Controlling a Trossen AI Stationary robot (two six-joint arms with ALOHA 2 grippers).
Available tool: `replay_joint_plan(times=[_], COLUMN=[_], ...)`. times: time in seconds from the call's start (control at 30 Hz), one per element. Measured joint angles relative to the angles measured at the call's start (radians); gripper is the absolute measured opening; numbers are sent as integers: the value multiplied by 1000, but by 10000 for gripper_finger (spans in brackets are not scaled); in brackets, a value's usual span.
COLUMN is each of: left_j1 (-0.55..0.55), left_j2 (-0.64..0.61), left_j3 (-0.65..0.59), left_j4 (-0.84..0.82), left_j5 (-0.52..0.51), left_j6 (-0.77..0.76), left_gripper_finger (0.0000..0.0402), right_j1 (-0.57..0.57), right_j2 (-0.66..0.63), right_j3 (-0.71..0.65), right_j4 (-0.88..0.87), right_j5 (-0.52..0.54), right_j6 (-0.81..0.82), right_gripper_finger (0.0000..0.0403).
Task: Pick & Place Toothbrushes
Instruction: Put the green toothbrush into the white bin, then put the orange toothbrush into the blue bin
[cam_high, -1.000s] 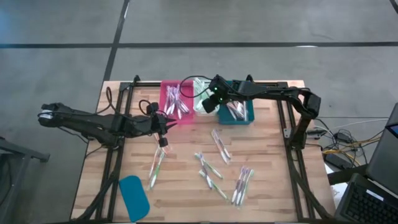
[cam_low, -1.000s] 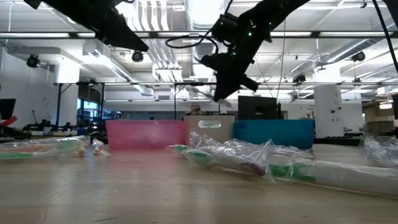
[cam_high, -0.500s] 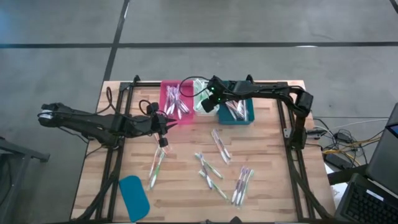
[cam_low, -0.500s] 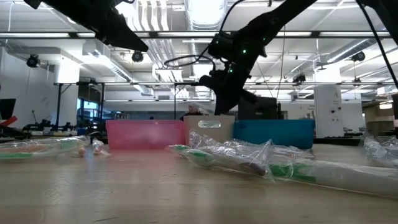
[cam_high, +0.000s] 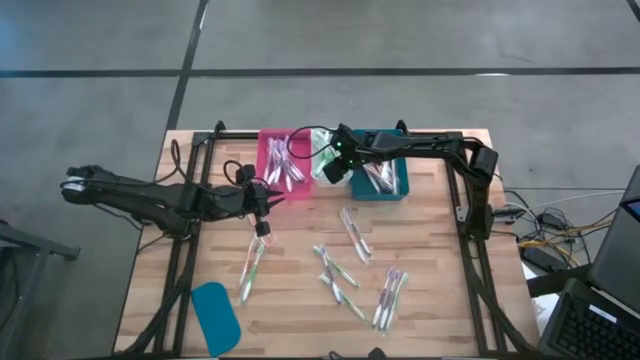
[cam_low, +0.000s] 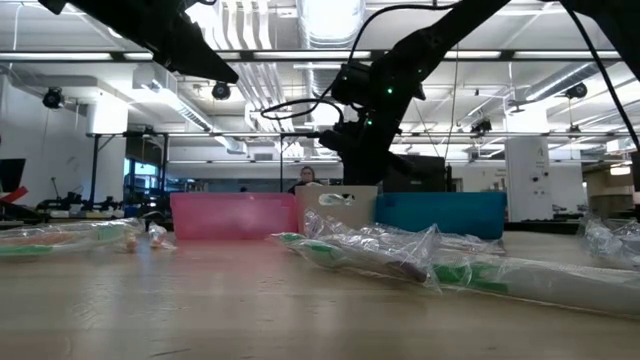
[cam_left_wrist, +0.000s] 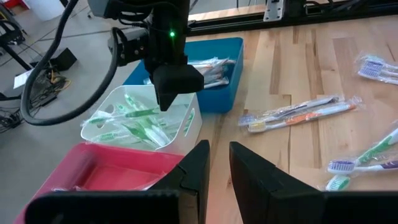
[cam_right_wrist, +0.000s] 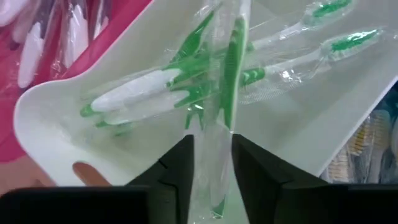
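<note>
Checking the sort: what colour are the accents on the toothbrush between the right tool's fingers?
Green toothbrush, clearest in the right wrist view.

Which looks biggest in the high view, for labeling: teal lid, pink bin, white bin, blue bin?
1. Pink bin and blue bin: alike, unranked.
2. Teal lid, slightly smaller.
3. White bin, though partly hidden by the right pincer.

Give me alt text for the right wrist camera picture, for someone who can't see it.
The right gripper hangs over a white bin, its two dark fingers either side of a wrapped green toothbrush. More wrapped green toothbrushes lie crisscrossed in the bin; a pink bin with toothbrushes borders one side.
</note>
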Motion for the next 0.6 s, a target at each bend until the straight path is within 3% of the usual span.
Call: replay_joint_plan(times=[0.3, 0.6], left_j1=[0, 0], left_j2=[0, 0], left_j3=[0, 0], left_j4=[0, 0], left_j5=[0, 0], left_j6=[-3, -6], left_gripper_finger=[67, 67], right_j1=[-5, 13], right_j2=[-32, -99], right_j3=[39, 184], right_j4=[-57, -216], right_j5=[-83, -77], right_j6=[-37, -52], right_gripper_finger=[180, 198])
